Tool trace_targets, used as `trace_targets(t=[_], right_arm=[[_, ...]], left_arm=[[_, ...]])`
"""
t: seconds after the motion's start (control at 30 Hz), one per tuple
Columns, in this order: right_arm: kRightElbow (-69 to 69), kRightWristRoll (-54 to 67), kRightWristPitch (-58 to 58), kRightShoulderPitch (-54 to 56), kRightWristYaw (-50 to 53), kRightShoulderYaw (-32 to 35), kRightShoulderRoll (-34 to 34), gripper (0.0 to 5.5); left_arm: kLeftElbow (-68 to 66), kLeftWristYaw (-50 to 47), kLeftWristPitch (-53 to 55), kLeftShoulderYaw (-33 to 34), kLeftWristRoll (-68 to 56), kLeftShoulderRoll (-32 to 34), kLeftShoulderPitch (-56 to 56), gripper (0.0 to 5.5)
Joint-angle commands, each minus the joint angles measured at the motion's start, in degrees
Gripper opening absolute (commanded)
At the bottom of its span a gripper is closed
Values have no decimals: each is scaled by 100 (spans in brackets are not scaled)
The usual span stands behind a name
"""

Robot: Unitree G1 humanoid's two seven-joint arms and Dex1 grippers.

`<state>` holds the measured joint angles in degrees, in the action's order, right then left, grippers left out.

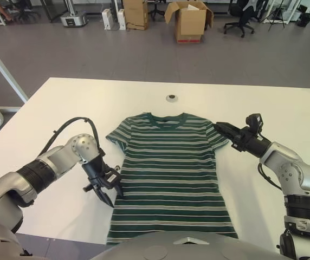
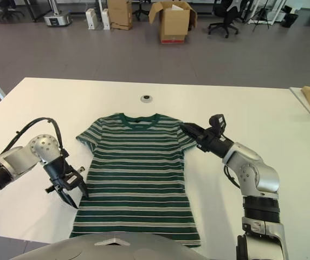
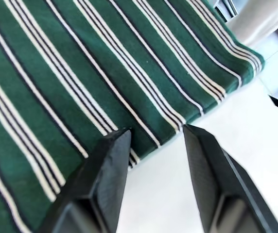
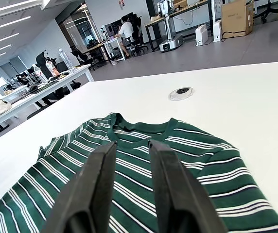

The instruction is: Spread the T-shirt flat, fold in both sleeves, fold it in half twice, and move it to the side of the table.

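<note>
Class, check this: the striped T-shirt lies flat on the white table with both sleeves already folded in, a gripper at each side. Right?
Not quite. The left eye view shows both sleeves spread outward, not folded in. The rest holds: the T-shirt lies flat on the table, with the left gripper and right gripper at its sides.

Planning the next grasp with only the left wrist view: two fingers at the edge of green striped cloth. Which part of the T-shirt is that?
Observer: The left gripper is at the T-shirt's left side edge, low on the body, below the sleeve.
Operator: Is it spread out?
Observer: Yes, flat on the table, collar away from the robot, both sleeves unfolded.
Operator: The right arm?
Observer: The right gripper is over the right sleeve, fingers open.
</note>
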<state>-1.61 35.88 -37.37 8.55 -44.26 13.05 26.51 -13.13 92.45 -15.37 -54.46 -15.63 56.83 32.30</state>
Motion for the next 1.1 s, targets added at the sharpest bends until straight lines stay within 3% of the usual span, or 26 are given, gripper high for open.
trace_targets(t=[0.03,0.2,0.27,0.33,0.4,0.7,1.1], right_arm=[[-77,-25,21,-91,17,-73,13,121],[-216,93,-70,-299,102,-6,-51,121],[-175,173,-94,-231,258,124,-133,121],[-58,241,-31,0,511,375,-200,121],[172,254,132,295,951,728,-269,121],[83,378,462,0,1603,1308,-537,121],[-53,467,527,-262,1770,1353,-638,121]], left_arm=[[-334,-196,448,521,-170,-357,-433,194],[396,-1655,3928,3142,-3356,-821,-96,194],[-288,-2817,4321,4206,-3947,-1403,49,194],[-975,-3858,4158,4854,-3725,-1787,-23,194],[-1637,-4674,3750,4951,-2905,-1979,-214,194],[-2242,-5993,2650,5881,-1687,-2832,-1184,194],[-1511,-6319,2776,5951,-864,-3402,-2140,194]])
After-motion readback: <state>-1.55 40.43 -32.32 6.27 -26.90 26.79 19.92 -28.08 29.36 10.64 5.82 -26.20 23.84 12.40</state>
